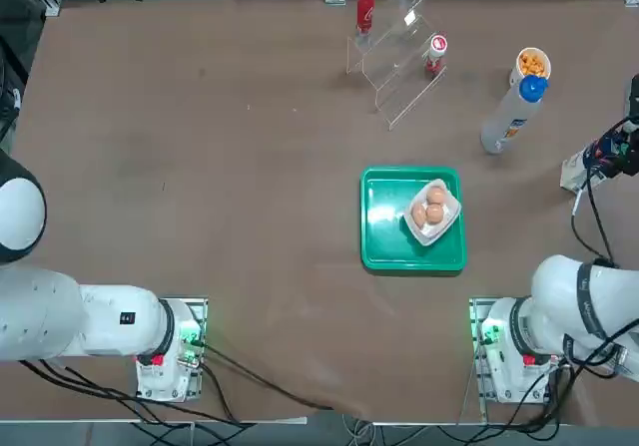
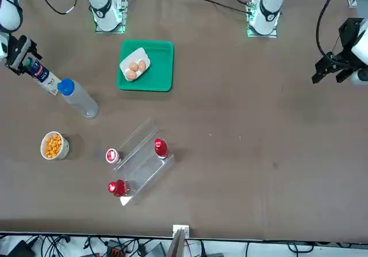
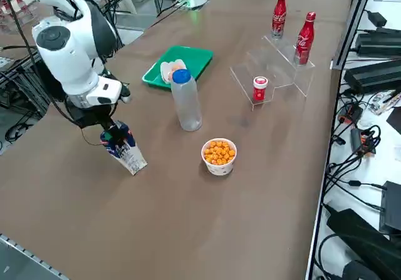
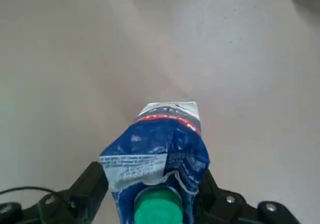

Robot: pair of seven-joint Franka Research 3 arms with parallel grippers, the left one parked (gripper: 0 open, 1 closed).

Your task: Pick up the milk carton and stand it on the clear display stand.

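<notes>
The milk carton [image 3: 128,155], white and dark blue with a green cap, stands upright with its base on the table near the right edge [image 1: 573,173] [image 2: 41,76]. My right gripper [image 3: 116,133] is down over its top end. In the right wrist view the carton [image 4: 160,149] fills the gap of the gripper [image 4: 152,186], and one dark finger stands close along each side of it. The jaws look open around it, not clamped. The clear display stand [image 1: 399,67] [image 3: 276,67] [image 2: 141,159] stands at the far side of the table, well away from the gripper.
Two red bottles [image 3: 305,36] and a red can [image 3: 260,89] stand on or against the stand. A tall bottle with a blue cap [image 3: 185,104] and a cup of orange snacks [image 3: 218,155] are between carton and stand. A green tray [image 1: 379,256] holds a dish of eggs.
</notes>
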